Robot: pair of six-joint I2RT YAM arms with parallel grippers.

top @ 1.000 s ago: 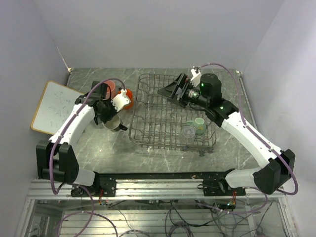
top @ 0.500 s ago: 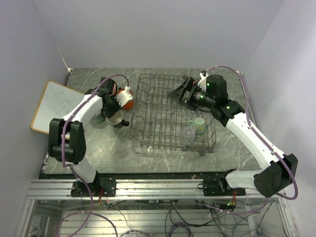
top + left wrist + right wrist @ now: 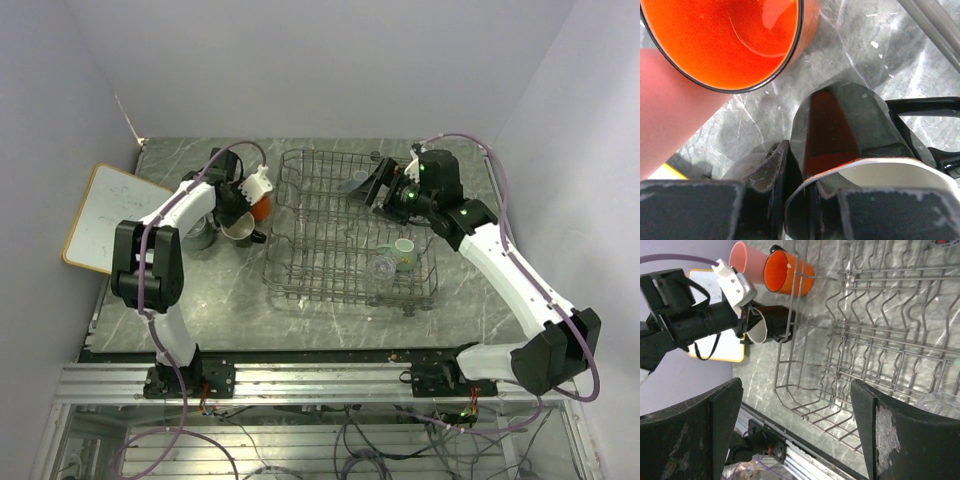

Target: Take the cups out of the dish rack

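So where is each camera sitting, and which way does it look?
Top external: high above and behind the arms, looking down on the table; shows the left arm, right arm and dish rack.
Left wrist: on the left arm, looking down past the left gripper's fingers, clamped on the black mug.
Right wrist: on the right arm, looking across the rack toward the left arm; the right gripper's fingers stand open.
Shared: all three show the orange mug.

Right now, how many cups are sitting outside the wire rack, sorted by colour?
pink tumbler: 1
orange mug: 1
black mug: 1
grey mug: 1
Total: 4
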